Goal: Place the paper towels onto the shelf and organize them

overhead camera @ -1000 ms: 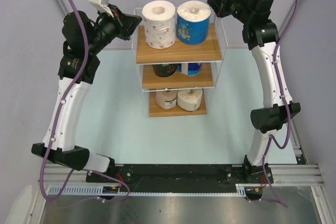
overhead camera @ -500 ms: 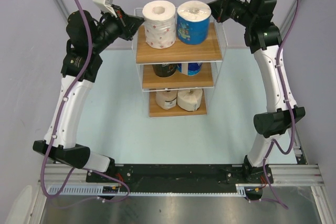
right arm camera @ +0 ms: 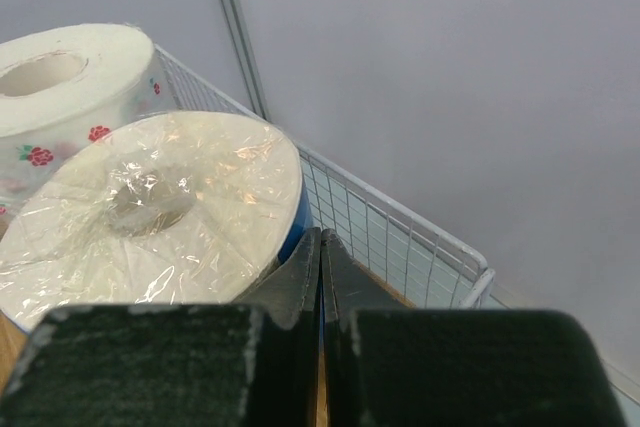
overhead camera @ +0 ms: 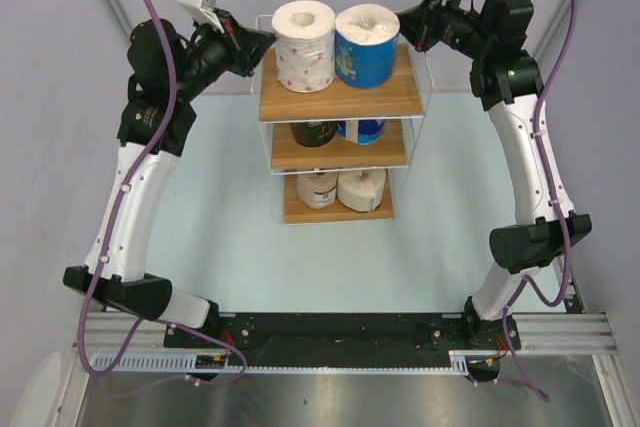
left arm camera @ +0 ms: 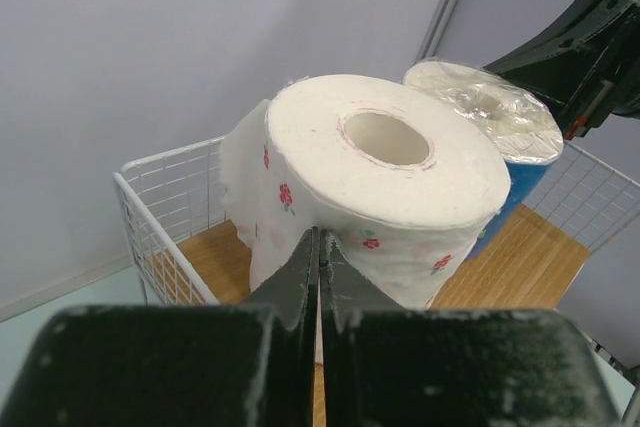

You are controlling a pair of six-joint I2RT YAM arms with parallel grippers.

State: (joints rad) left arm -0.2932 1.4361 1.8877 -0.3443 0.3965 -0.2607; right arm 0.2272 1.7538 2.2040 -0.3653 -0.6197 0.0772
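All six rolls (overhead camera: 340,187) are seated on the shelf (overhead camera: 392,97), two per tier. The left fingers (left arm camera: 312,277) are clenched empty at its top-left beside the flowered roll (overhead camera: 304,45), the right fingers (right arm camera: 314,277) clenched empty at its top-right beside the blue roll (overhead camera: 367,44). Any squaring nudge is best applied low and slowly, with the wire frame (right arm camera: 400,227) avoided.

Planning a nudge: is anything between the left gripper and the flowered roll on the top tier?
Nothing visible does. The shut left gripper points straight at the flowered roll; the shelf's wire wall runs lower, off to one side.
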